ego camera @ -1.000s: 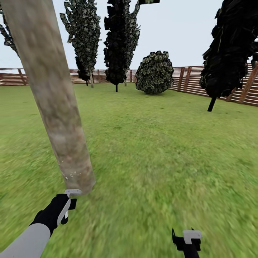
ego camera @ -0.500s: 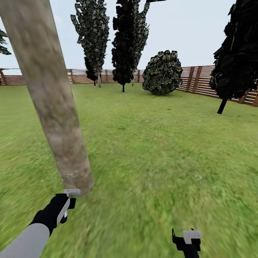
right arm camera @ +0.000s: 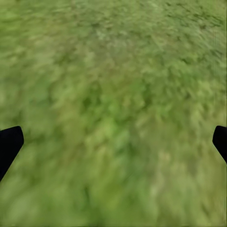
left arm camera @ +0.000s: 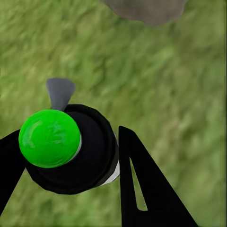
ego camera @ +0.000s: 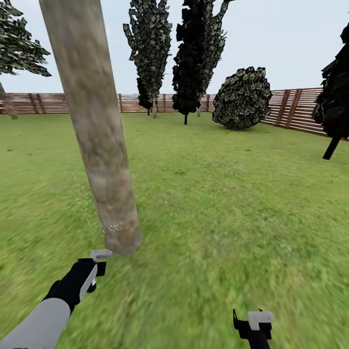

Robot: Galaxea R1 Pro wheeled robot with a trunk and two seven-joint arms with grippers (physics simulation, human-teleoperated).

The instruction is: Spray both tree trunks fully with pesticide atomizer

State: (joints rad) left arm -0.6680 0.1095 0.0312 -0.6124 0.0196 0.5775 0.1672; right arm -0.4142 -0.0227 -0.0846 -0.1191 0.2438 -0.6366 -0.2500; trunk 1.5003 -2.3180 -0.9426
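Note:
A thick grey-tan mottled tree trunk (ego camera: 99,145) rises from the grass floor (ego camera: 218,203) at the left of the head view, with white specks near its base. Just in front of that base, my left gripper (ego camera: 93,272) is shut on the pesticide atomizer (left arm camera: 71,151), a black bottle with a bright green cap (left arm camera: 49,138). Its grey nozzle (ego camera: 100,253) points at the trunk's foot (left arm camera: 146,8). My right gripper (ego camera: 254,324) hangs low over bare grass, open with nothing in it (right arm camera: 113,142). Another leafy tree (ego camera: 19,43) stands far off at the left.
Dark cone-shaped trees (ego camera: 198,53) and a round bush (ego camera: 242,99) stand at the back. Another black tree (ego camera: 334,106) is at the right edge. A brown slatted fence (ego camera: 295,109) rings the lawn. Open grass lies right of the trunk.
The whole picture has shifted to the right, so the camera has turned left. The trunk now sits nearer the middle; my left gripper still holds the atomizer at its base.

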